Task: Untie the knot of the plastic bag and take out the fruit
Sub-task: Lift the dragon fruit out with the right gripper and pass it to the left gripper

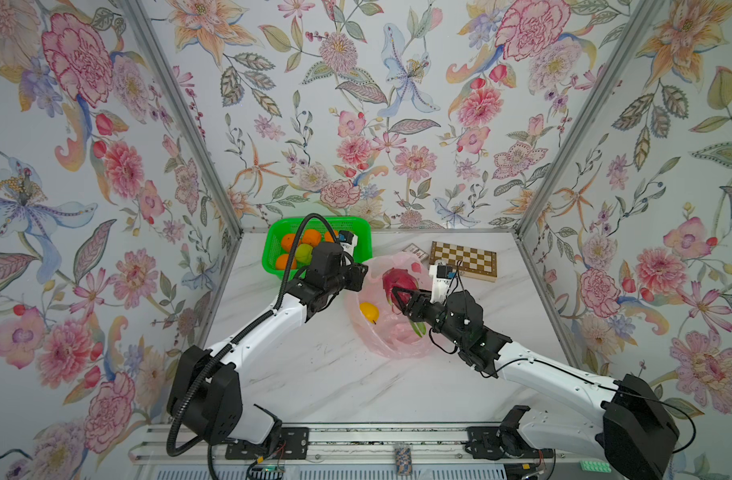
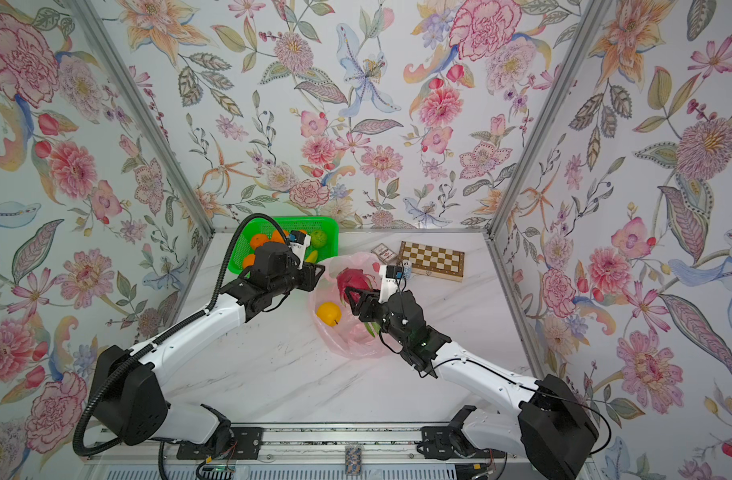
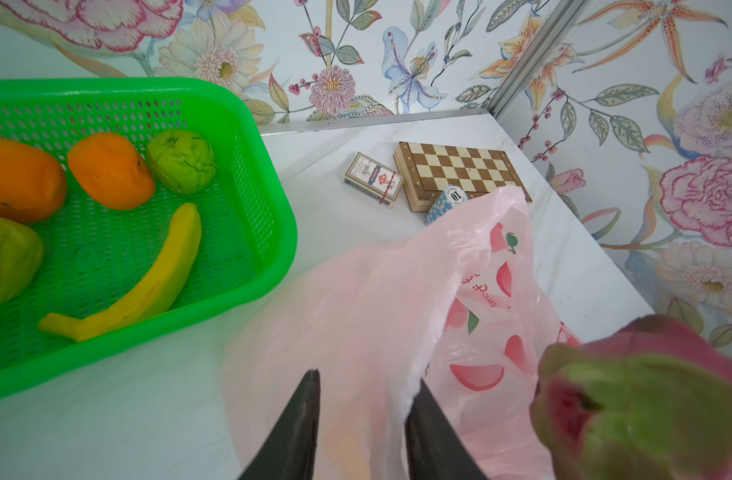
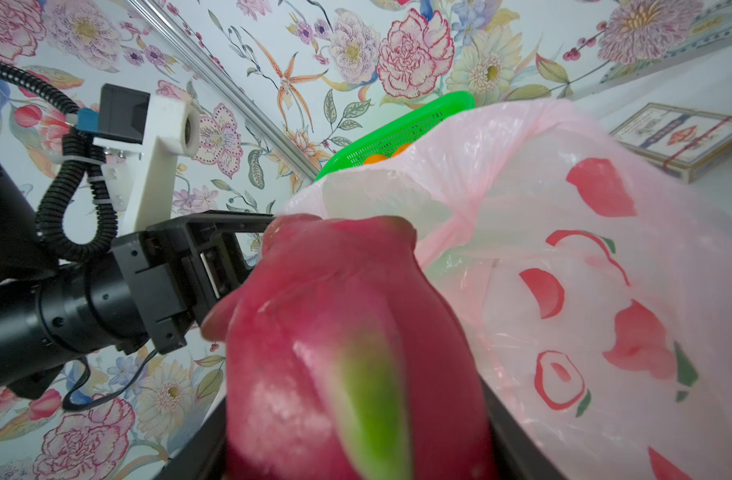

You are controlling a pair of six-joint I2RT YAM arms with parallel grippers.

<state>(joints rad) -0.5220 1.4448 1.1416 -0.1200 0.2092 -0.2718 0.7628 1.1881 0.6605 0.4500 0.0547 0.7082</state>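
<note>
The pink plastic bag (image 1: 381, 340) (image 2: 347, 345) lies on the marble table with its mouth gaping; no knot shows. My right gripper (image 1: 397, 293) (image 4: 356, 415) is shut on the red dragon fruit (image 1: 397, 279) (image 2: 351, 278) (image 4: 347, 324), which it holds above the bag's opening. A yellow round fruit (image 1: 368, 311) (image 2: 329, 312) rests inside the bag. My left gripper (image 1: 364, 275) (image 3: 366, 378) is at the bag's left rim, fingers apart, with the thin pink film (image 3: 368, 299) draped loosely between them. Oranges (image 1: 310, 237) and a green fruit (image 1: 304, 253) sit in the basket.
The green perforated basket (image 1: 273, 262) (image 3: 273, 174) stands at the back left and also holds a banana (image 3: 148, 282). Behind the bag lie a chessboard (image 1: 464, 259), a card box (image 3: 372, 178) and a stack of chips (image 3: 447, 199). Flowered walls close in on three sides.
</note>
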